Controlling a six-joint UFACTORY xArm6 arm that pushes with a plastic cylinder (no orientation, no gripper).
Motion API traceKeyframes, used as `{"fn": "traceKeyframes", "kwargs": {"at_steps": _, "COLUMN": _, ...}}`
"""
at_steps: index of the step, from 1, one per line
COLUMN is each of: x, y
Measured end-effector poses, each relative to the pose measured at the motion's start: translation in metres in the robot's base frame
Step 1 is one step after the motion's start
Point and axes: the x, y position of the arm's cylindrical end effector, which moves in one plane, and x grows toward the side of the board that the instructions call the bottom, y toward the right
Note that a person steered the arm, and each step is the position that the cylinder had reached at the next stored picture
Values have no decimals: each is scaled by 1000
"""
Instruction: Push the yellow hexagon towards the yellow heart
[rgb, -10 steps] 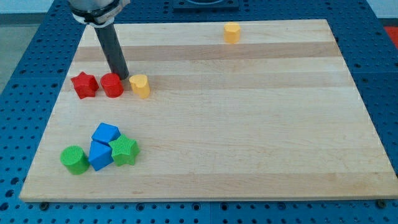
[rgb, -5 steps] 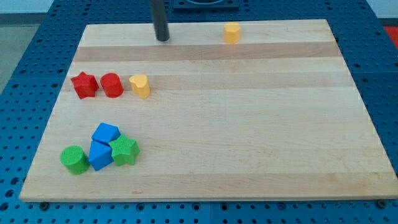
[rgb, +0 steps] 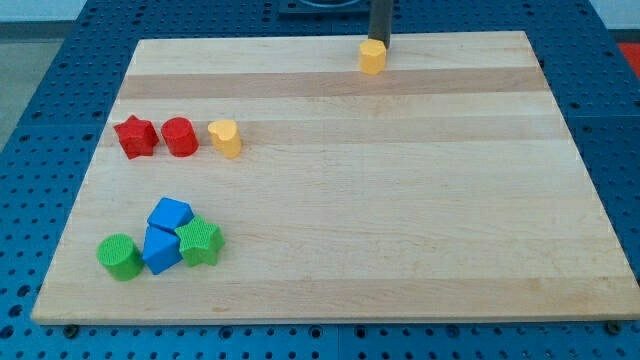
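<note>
At the view's left of the pale wooden board (rgb: 400, 250) the small yellow heart block (rgb: 225, 138) sits beside a red cylinder block (rgb: 180, 137); near the top edge the small yellow hexagon block (rgb: 372, 55) stands upright, intact; my tip (rgb: 380, 42), a bare rod holding nothing, touches its far side; I judge a steady shove leftward and downward best.

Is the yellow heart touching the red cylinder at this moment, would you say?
No, the yellow heart sits apart from the red cylinder, with bare board showing between them.
</note>
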Motion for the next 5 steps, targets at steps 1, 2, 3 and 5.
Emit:
{"fn": "traceKeyframes", "kwargs": {"at_steps": 1, "x": 18, "y": -1}}
{"fn": "traceKeyframes", "kwargs": {"at_steps": 2, "x": 36, "y": -2}}
{"fn": "traceKeyframes", "kwargs": {"at_steps": 3, "x": 51, "y": -6}}
{"fn": "traceKeyframes", "kwargs": {"at_steps": 5, "x": 76, "y": -26}}
